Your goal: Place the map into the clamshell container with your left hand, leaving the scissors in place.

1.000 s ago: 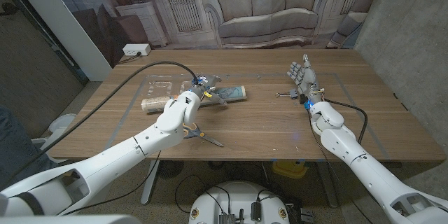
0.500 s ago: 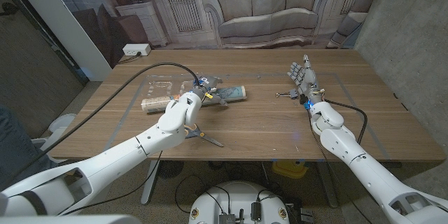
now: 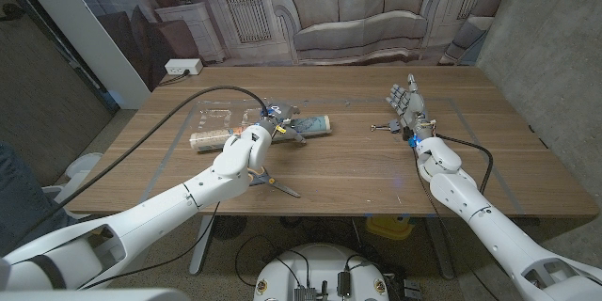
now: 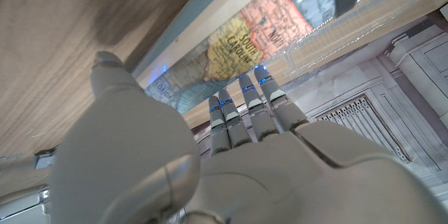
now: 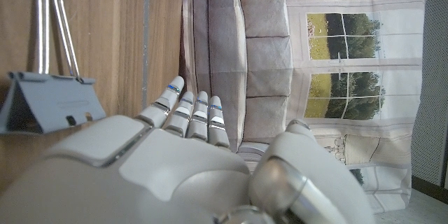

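The rolled-up, colour-printed paper map (image 3: 314, 124) lies on the brown wooden worktop (image 3: 357, 165), just beside the clear plastic clamshell container (image 3: 218, 118) that sits open toward the worktop's far left. The white left hand (image 3: 266, 123) reaches over the map's right half; in the left wrist view its fingers (image 4: 241, 108) stretch straight out side by side above the printed sheet (image 4: 231, 45) (whether they actually touch the paper I cannot tell), and nothing is held in it. The blue-handled metal scissors (image 3: 268, 182) lie closer to the robot, partly under the left forearm. On the other side, the white right hand (image 3: 407, 106) stands with fingers extended and apart, holding nothing, just beside a small grey binder clip with wire handles (image 3: 384, 128), which appears close up in the right wrist view (image 5: 49, 98).
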{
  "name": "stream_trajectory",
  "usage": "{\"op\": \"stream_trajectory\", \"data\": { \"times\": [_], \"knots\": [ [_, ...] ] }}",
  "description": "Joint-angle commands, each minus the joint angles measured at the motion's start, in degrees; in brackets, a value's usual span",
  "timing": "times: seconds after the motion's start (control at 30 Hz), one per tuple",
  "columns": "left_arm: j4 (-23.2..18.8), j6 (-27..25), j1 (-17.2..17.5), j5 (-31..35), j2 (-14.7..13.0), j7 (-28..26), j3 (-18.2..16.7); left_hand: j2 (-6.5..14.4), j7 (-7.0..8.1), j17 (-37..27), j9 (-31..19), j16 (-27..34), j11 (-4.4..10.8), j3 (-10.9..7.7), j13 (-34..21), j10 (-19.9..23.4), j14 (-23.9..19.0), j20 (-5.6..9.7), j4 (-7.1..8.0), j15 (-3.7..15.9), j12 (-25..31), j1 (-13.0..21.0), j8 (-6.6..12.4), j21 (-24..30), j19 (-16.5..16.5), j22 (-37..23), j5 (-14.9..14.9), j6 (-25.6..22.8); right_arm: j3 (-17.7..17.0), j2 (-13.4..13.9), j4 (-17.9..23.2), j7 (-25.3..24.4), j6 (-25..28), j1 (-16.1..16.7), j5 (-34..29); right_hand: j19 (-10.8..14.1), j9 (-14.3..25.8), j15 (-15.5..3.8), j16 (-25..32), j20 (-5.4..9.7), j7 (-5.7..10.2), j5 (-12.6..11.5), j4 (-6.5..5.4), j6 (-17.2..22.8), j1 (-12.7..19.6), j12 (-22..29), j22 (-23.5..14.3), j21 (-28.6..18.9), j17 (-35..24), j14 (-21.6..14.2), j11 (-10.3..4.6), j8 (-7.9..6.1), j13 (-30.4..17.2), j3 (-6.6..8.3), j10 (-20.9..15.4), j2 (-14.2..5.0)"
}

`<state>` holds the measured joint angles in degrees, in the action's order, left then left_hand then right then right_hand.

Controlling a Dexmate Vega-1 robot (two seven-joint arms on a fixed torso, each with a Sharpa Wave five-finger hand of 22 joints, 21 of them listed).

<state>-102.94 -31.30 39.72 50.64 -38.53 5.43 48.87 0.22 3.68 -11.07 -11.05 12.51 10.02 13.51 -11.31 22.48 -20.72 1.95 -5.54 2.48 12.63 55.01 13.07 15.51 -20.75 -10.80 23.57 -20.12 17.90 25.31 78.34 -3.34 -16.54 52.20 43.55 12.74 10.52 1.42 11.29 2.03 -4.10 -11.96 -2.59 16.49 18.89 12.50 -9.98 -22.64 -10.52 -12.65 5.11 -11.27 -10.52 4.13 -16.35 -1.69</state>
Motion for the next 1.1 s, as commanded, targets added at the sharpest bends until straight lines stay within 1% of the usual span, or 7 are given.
{"op": "stream_trajectory", "data": {
  "times": [0.03,0.23,0.27,0.5,0.57,0.73,1.1],
  "knots": [
    [0.6,0.4,0.2,-1.5,-0.1,-1.8,0.1,0.4,0.06,-0.2,-0.2,0.3,-0.05,-0.09,-0.3,1.4,-1.0,-0.22,-0.37,5.08,0.7,0.8,0.44,0.2,-0.6,-0.1,0.3,-1.0,0.4,-0.3,-0.3,-0.2,0.3,-0.4,-0.3,0.3,0.3,-0.03,-0.1,0.09,0.01,0.1,0.31,0.4,0.2,0.0,-0.3,0.1,-0.2,-0.4,0.07,0.05,-0.3,0.07,-0.4,-0.10],
    [1.1,0.7,0.2,-2.4,0.0,-2.6,0.2,1.8,0.27,-0.3,-0.2,0.7,0.11,-0.46,-0.4,3.5,-2.9,0.28,-0.63,5.37,1.1,2.4,0.98,0.4,-1.8,-0.1,0.4,-3.2,0.5,-0.4,-0.6,-0.1,0.3,-0.7,-0.4,0.3,0.3,-0.06,-0.1,0.08,0.05,0.1,0.33,0.4,0.2,0.0,-0.3,0.2,-0.2,-0.4,0.11,0.04,-0.3,0.06,-0.4,-0.13],
    [1.2,0.9,0.2,-2.6,0.0,-2.7,0.1,2.1,0.19,-0.3,-0.3,0.9,0.50,-0.53,-0.4,4.2,-3.5,0.48,-0.71,5.54,1.3,2.8,1.10,0.6,-2.3,-0.1,0.3,-3.8,0.5,-0.5,-0.7,-0.1,0.3,-0.7,-0.4,0.3,0.3,-0.05,-0.1,0.10,0.03,0.1,0.33,0.4,0.2,0.0,-0.3,0.2,-0.2,-0.4,0.07,0.04,-0.3,0.06,-0.5,-0.13],
    [1.5,1.2,0.0,-3.3,0.1,-3.3,0.3,3.4,0.10,-0.4,-0.3,1.4,0.46,-0.85,-0.6,6.7,-6.2,0.72,-1.13,6.09,1.7,4.9,1.68,1.6,-5.8,-0.1,0.2,-6.4,0.6,-0.6,-0.8,0.0,0.3,-0.7,-0.4,0.4,0.3,-0.06,-0.1,0.13,0.05,0.1,0.36,0.4,0.2,0.0,-0.3,0.3,-0.2,-0.4,0.06,0.04,-0.3,0.03,-0.5,-0.14],
    [1.7,1.3,-0.1,-3.5,0.1,-3.5,0.3,3.8,0.05,-0.4,-0.3,1.4,-1.48,-0.87,-0.6,7.4,-6.6,0.83,-1.25,6.10,1.8,5.5,1.63,1.9,-6.8,-0.1,0.0,-6.7,0.6,-0.6,-0.8,-0.1,0.3,-0.7,-0.4,0.4,0.3,-0.08,-0.2,0.12,0.04,0.1,0.37,0.4,0.2,0.0,-0.3,0.3,-0.2,-0.4,0.02,0.04,-0.3,0.02,-0.5,-0.14],
    [1.8,1.4,-0.1,-3.9,0.2,-3.9,0.5,4.8,-0.06,-0.6,-0.4,1.7,-2.08,-1.19,-0.7,8.7,-8.2,1.03,-1.49,6.37,1.9,6.9,1.85,2.8,-9.5,-0.1,-0.3,-8.2,0.6,-0.5,-0.7,0.0,0.3,-0.6,-0.4,0.4,0.3,-0.11,-0.2,0.12,0.04,0.1,0.38,0.4,0.2,0.0,-0.3,0.4,-0.2,-0.4,0.10,0.05,-0.3,0.00,-0.5,-0.17],
    [1.0,0.4,0.2,-3.8,0.3,-4.5,0.7,7.3,0.12,-0.7,-0.4,3.3,-0.66,-2.11,-1.6,16.0,-16.0,3.15,-2.05,8.69,3.7,11.3,3.56,4.9,-15.6,-0.2,-1.8,-15.9,0.5,-0.2,-0.2,0.2,0.3,-0.4,-0.4,0.5,0.3,-0.08,-0.2,0.10,0.03,0.1,0.47,0.4,0.2,0.0,-0.3,0.6,-0.2,-0.4,0.03,0.05,-0.3,-0.02,-0.5,-0.20]
  ]
}}
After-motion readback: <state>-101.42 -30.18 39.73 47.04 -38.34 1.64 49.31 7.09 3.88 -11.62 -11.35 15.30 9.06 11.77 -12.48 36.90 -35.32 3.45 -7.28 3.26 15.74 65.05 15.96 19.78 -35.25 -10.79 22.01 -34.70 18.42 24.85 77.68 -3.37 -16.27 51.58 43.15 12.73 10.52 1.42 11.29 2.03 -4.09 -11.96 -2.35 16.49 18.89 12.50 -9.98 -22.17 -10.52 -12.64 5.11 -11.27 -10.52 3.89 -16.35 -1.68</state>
